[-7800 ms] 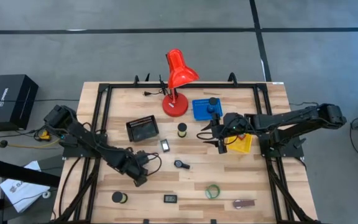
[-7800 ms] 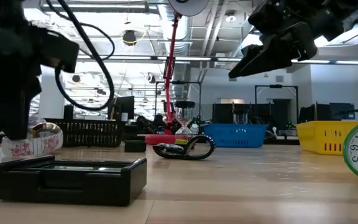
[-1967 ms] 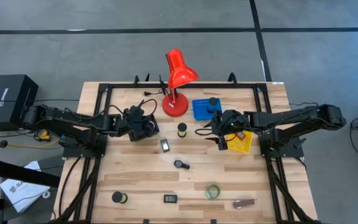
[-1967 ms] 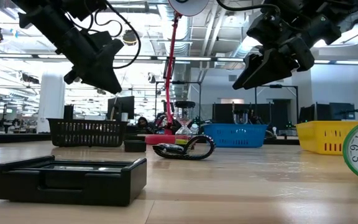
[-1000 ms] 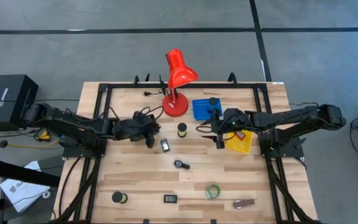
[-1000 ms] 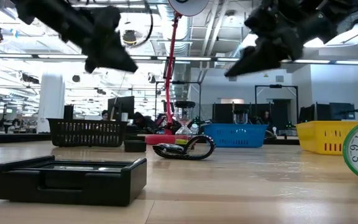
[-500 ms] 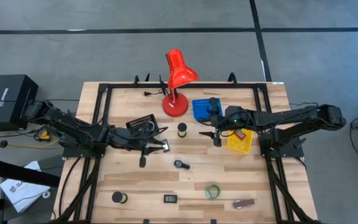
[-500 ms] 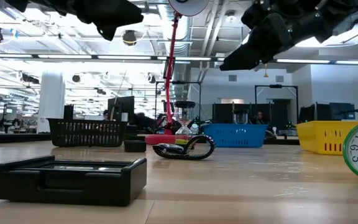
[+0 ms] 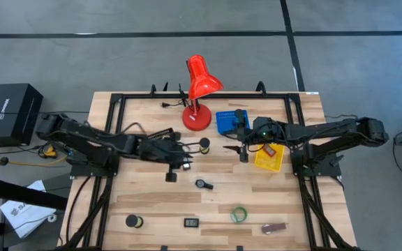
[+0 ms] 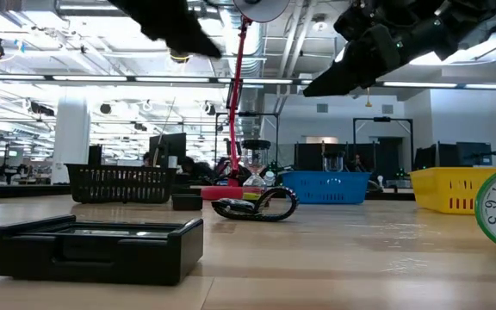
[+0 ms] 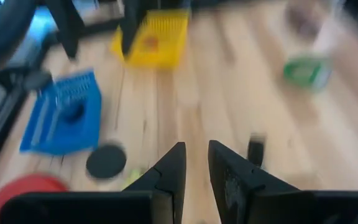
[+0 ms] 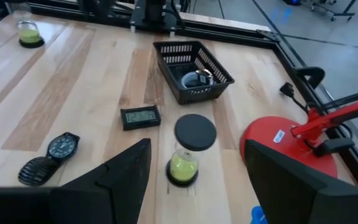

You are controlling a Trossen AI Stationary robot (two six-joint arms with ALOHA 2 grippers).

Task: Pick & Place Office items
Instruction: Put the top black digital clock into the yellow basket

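My left gripper hangs above the middle of the table, by the black-capped hourglass. Its fingers leave only a narrow slit with nothing in it. It covers the small display device in the high view. My right gripper is open and empty, raised between the hourglass and the yellow tray. The watch, black oblong and maroon oblong lie flat on the table; the green clock and another hourglass stand upright.
The red desk lamp stands at the far edge. Beside it is the blue tray with a black piece in it. The yellow tray holds a red piece. The black basket, left of the hourglass, holds a ring. Bare wood lies at the near edge.
My left arm has swung away from the black basket toward the table's right and a little nearer, and now hangs over the display device next to the hourglass. My right gripper has drifted slightly toward the far edge and stays open.
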